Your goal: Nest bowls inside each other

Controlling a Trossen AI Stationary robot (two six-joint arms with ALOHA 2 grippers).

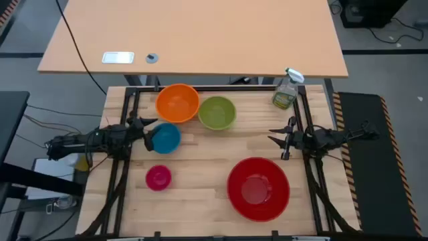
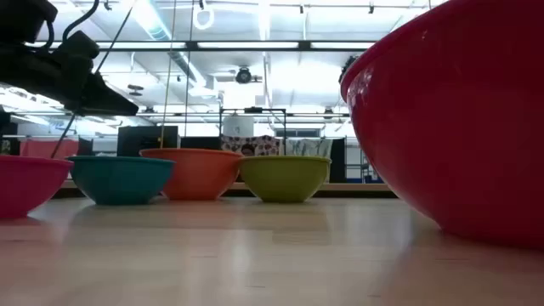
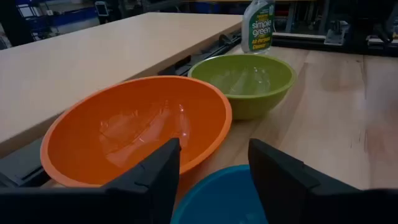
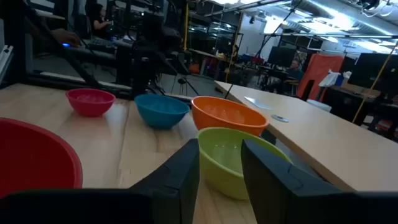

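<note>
Five bowls stand apart, upright on their bases, on the wooden table. The orange bowl (image 1: 178, 102) and the lime green bowl (image 1: 217, 112) are at the far side. The blue bowl (image 1: 167, 138) is left of centre, the small pink bowl (image 1: 158, 177) near left, and the large red bowl (image 1: 258, 188) near right. My left gripper (image 1: 148, 129) hovers open just above the blue bowl's left rim (image 3: 217, 186), clear of it in the low view (image 2: 102, 98). At the right edge my right gripper (image 1: 273, 136) is open and points left toward the green bowl (image 4: 239, 158), with nothing between its fingers.
A clear spray bottle (image 1: 286, 90) stands at the table's far right corner. Beyond the far edge is a tan desk (image 1: 194, 33) with a small flat white thing (image 1: 118, 57) on it. Bare wood lies between the pink and red bowls.
</note>
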